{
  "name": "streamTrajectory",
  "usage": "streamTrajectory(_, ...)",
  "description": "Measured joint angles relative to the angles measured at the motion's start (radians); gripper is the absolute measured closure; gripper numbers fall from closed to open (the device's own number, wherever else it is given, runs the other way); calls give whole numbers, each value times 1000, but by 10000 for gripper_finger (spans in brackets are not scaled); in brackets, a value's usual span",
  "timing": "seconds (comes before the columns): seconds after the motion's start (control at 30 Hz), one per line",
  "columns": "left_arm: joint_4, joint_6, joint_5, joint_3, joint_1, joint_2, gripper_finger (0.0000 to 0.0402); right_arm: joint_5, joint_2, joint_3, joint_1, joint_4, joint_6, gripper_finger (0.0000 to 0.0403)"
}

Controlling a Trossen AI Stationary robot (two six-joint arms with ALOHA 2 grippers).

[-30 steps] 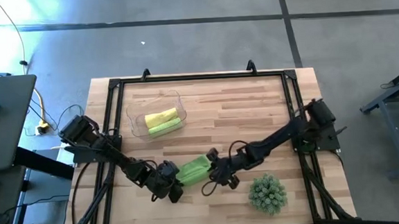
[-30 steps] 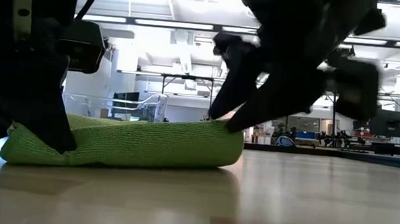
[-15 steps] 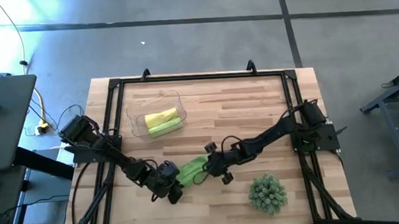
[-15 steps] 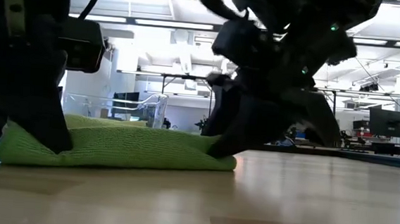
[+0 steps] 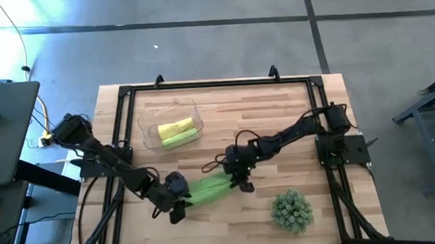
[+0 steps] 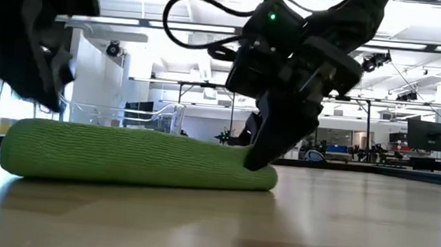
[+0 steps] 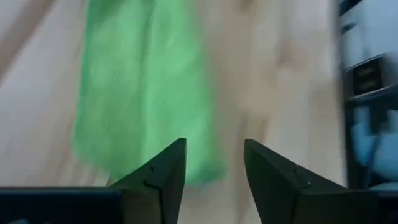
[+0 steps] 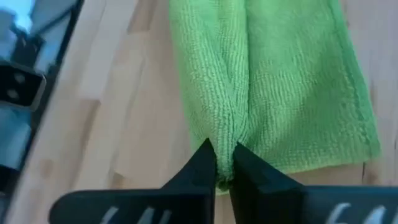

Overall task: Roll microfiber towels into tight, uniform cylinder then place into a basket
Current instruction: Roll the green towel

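Wooden table [image 5: 278, 126] with a black frame, standing on a grey floor; the low view looks across it into a large hall with ceiling lights. Largest on the surface is the loosely folded lime green towel [image 5: 209, 189], lying flat near the table's front edge between the two arms (in the low view [image 6: 132, 156] it reads as a long, even fold resting on the wood). Right gripper [image 5: 240, 183] is at the towel's right end, its jaws closed on a pinched fold of the fabric, as the right wrist view shows [image 8: 224, 169]. Left gripper [image 5: 179, 209] sits at the towel's left end; in the left wrist view its jaws stand apart [image 7: 214, 168], the green cloth lying beyond them and not clamped. The basket [image 5: 171, 125], a clear tub, stands well apart toward the table's rear left and holds two rolled towels side by side: a yellow towel [image 5: 175, 127] and a second green towel [image 5: 181, 138]. A spiky green plant [image 5: 292, 210] sits near the front right, close to the right gripper but not touching it.
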Motion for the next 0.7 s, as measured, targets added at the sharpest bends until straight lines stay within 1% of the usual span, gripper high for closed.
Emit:
streamTrajectory(0.07,64,93,-51,3,-8,-5,251,-12,0,0,-10,-2,62,390)
streamTrajectory(0.13,119,206,-96,2,-21,1,251,-14,0,0,-21,-15,89,390)
streamTrajectory(0.23,201,327,-115,4,-26,46,250,-16,0,0,-35,-33,115,393)
streamTrajectory(0.33,224,334,-121,6,-26,103,249,-17,0,0,-41,-43,135,393)
streamTrajectory(0.47,207,322,-125,17,-24,186,249,-16,0,0,-44,-43,160,394)
streamTrajectory(0.57,164,320,-134,33,-23,234,249,-12,0,0,-44,-42,163,392)
streamTrajectory(0.63,153,304,-139,47,-22,263,249,-12,0,0,-43,-42,158,386)
streamTrajectory(0.7,152,276,-145,50,-23,278,249,-9,0,0,-38,-41,123,372)
